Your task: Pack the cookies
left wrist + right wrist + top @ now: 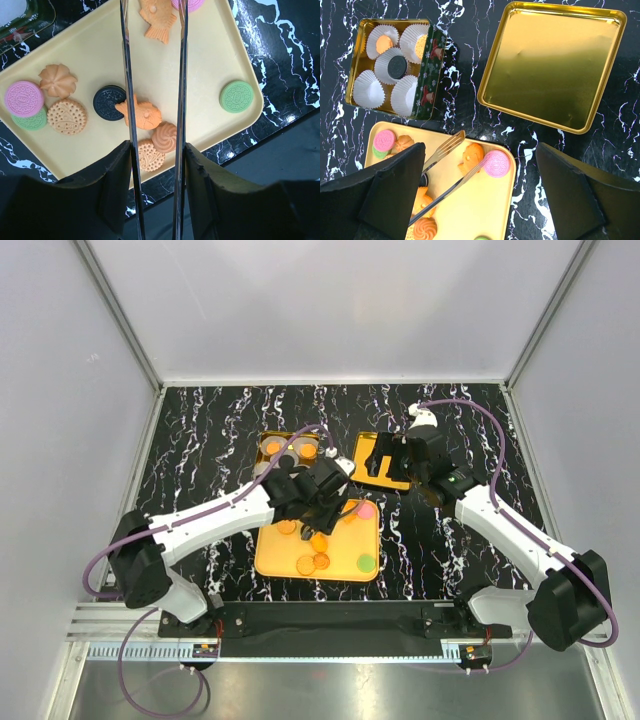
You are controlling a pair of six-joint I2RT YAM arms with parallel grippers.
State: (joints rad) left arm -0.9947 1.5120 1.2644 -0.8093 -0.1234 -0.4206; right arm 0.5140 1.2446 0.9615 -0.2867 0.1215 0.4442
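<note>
Obs: left gripper (157,150) pinching a pair of metal tongs (126,75), blades apart and reaching out ahead of it over the yellow tray (210,55). The cookies (142,114) lie flat on the tray under and beside the blades, a fish-shaped one between them. Right gripper (480,150) spread wide, holding nothing; tin (427,75) ahead and to its left. Judgement: cookies light, stiff, thin, patterned and likely chippable. Take one by opposite edges, squeeze gently, carry level.
</note>
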